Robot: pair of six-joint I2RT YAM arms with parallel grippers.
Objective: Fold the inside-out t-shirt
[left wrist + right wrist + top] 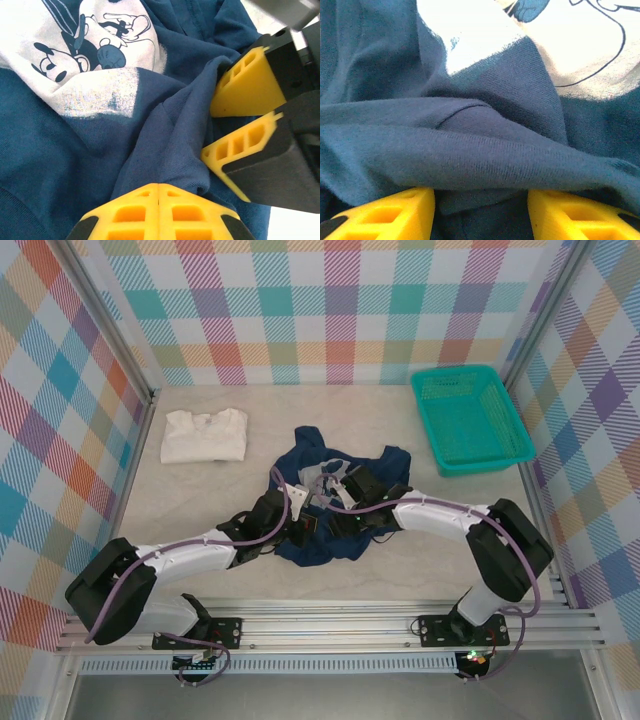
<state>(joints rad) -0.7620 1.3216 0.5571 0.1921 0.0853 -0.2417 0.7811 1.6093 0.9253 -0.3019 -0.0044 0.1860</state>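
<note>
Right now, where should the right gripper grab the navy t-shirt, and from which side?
Probably the raised fold of the navy t-shirt next to where the shut left gripper pinches it, coming from the robot's right. That ridge stands up off the crumpled heap, and the right gripper, fingers open, flanks it.

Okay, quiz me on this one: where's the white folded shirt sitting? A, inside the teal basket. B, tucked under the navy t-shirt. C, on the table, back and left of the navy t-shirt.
C: the white folded shirt lies flat on the table toward the back left, apart from the navy t-shirt bunched at the centre and well away from the teal basket at the back right.
</note>
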